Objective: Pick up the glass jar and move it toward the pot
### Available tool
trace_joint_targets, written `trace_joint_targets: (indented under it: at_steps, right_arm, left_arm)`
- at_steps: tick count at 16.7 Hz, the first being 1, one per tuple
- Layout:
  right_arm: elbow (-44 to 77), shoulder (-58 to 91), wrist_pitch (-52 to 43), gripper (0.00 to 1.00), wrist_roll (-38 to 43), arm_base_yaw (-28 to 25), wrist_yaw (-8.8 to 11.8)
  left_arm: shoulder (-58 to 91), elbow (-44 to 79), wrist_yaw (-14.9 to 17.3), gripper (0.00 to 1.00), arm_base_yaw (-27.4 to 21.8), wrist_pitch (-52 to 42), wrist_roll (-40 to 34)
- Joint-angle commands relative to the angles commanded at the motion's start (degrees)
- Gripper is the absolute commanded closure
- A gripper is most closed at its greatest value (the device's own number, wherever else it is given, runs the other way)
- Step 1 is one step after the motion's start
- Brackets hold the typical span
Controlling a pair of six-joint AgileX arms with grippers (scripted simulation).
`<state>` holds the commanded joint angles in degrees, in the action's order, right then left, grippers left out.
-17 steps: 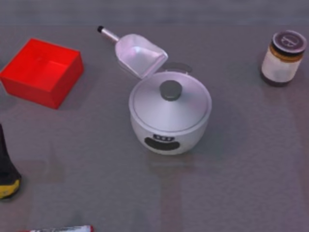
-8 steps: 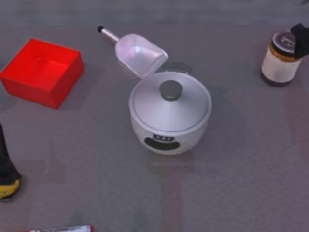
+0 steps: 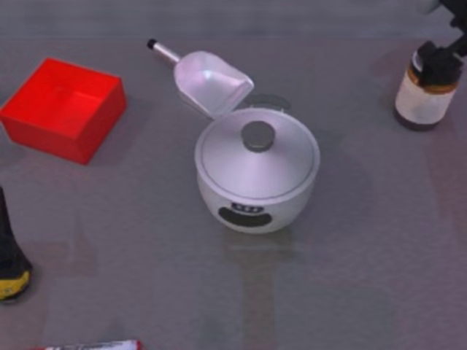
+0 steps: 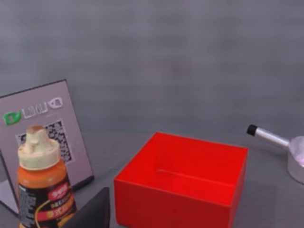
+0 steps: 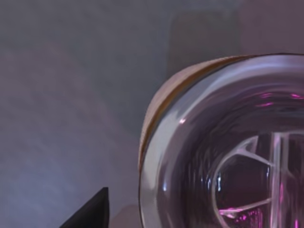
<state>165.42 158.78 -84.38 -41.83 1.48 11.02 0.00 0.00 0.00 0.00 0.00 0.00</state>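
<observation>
**Q:** Now, where does the glass jar [image 3: 423, 98] stand?

**A:** Upright at the table's [image 3: 365, 277] right far corner, directly beneath the right gripper [image 3: 440, 58], whose dark body covers the lid. In the right wrist view the lid [image 5: 228, 156] fills the lower right of the frame, very close below the tool.

**Q:** Are the fingers spread or pressed together?

**A:** That cannot be told; only 1 dark fingertip [image 5: 90, 211] shows.

**Q:** What lies farther from the tool?

**A:** The pot [image 3: 257, 169] stands well apart to the gripper's left, at centre, lid on. The white scoop [image 3: 208, 79] lies just behind it. The red box [image 3: 64, 108] sits far left.

**Q:** And the left arm?

**A:** It is outside the top view; its wrist view faces the red box, a sauce bottle [image 4: 43, 180] and a printed card [image 4: 45, 123].
</observation>
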Motion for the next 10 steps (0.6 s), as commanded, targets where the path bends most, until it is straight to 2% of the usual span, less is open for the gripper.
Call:
trace_joint_targets:
  at_steps: [7,10]
  right_arm:
    - [0.56,0.44,0.29,0.0,-0.27,0.21,0.07]
    - [-3.62,-0.23,4.08,0.0,-0.05,-0.35,0.09]
  left_arm:
    - [0.0,0.0,0.0,0.0,0.0,0.0,0.0]
    - [0.0,0.0,0.0,0.0,0.0,0.0,0.0]
